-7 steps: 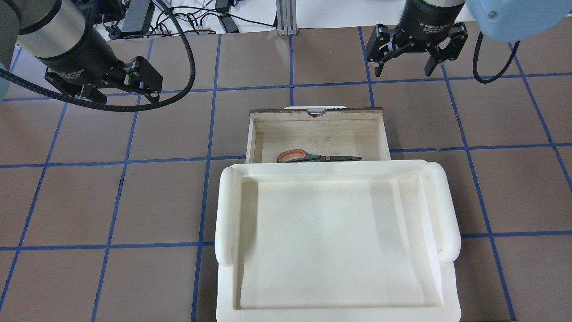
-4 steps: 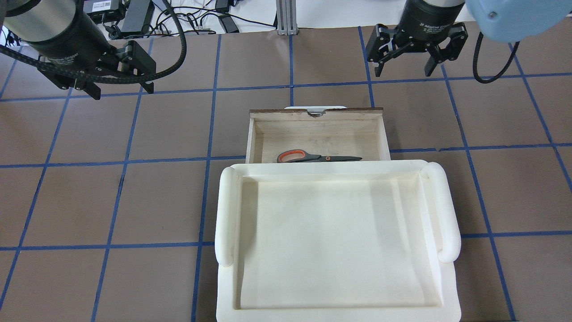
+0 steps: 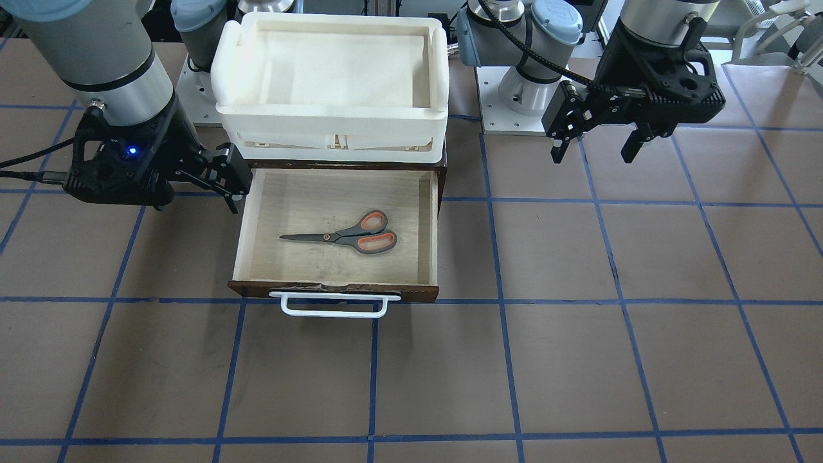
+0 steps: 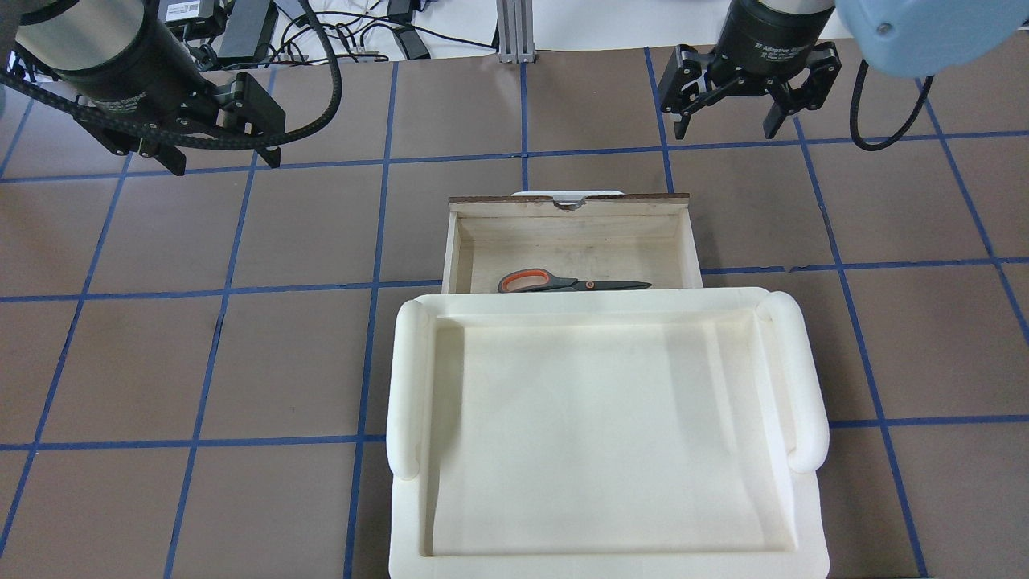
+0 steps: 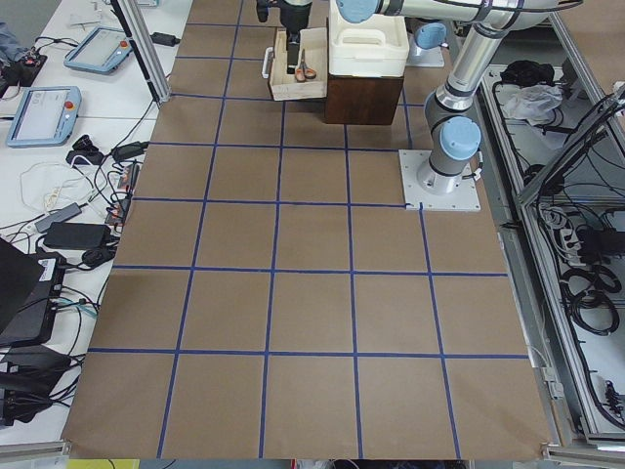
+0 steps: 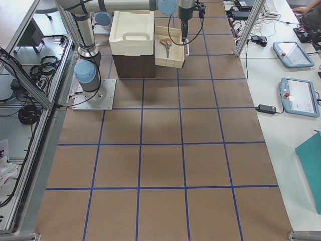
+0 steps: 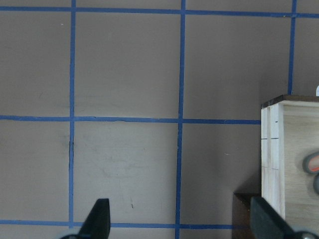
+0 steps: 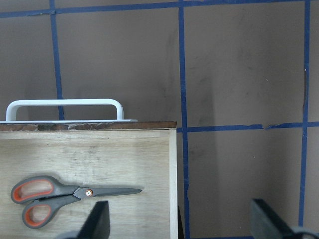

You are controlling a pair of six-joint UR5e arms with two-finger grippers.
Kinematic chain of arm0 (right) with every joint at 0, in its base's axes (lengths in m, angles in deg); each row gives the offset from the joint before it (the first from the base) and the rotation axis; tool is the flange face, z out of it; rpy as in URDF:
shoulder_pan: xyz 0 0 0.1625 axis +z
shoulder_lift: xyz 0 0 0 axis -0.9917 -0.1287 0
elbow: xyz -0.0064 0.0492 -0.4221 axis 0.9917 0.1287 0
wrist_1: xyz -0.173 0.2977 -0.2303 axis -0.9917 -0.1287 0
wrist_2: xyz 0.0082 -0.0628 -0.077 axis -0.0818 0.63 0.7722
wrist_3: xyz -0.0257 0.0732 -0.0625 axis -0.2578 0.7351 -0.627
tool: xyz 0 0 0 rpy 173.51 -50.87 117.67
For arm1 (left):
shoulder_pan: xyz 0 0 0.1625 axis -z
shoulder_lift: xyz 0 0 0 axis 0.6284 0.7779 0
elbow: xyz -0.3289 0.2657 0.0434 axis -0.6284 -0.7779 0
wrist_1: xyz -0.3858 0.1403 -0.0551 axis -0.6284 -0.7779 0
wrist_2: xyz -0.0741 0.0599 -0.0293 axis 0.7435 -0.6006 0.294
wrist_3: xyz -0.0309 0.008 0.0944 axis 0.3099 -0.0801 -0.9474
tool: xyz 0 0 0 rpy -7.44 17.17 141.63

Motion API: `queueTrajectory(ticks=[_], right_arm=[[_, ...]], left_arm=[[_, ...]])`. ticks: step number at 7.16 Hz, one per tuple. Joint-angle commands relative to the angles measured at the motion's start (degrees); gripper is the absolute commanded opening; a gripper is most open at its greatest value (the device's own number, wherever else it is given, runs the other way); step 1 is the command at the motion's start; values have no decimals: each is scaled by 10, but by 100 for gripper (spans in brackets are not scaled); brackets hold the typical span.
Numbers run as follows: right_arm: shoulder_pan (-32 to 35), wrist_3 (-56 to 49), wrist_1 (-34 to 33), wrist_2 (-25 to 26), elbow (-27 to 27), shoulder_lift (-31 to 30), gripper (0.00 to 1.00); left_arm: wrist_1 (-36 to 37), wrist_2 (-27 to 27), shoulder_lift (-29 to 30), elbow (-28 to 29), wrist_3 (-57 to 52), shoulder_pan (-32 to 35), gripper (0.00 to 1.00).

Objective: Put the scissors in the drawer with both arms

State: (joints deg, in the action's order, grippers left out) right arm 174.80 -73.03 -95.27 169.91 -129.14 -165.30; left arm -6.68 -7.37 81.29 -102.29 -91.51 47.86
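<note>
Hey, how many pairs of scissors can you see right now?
1. The scissors lie flat on the floor of the open drawer, handles toward the robot's left. Anything under the white tray, further back, would be hidden.

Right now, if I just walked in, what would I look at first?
Small scissors with grey handles lined orange lie flat in the pulled-out pale-wood drawer with its dark brown front. A cream-white plastic tray sits atop the dark cabinet; the black two-fingered left tool and right tool hang open at either side.
</note>
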Motion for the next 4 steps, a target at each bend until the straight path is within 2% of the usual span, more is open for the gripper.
queueTrajectory(ticks=[1, 4], right_arm=[[0, 0, 0, -1, 0, 0, 100], [0, 0, 2, 3, 0, -1, 100]], left_arm=[[2, 0, 1, -1, -19, 0, 100], [2, 5, 1, -3, -20, 0, 100]])
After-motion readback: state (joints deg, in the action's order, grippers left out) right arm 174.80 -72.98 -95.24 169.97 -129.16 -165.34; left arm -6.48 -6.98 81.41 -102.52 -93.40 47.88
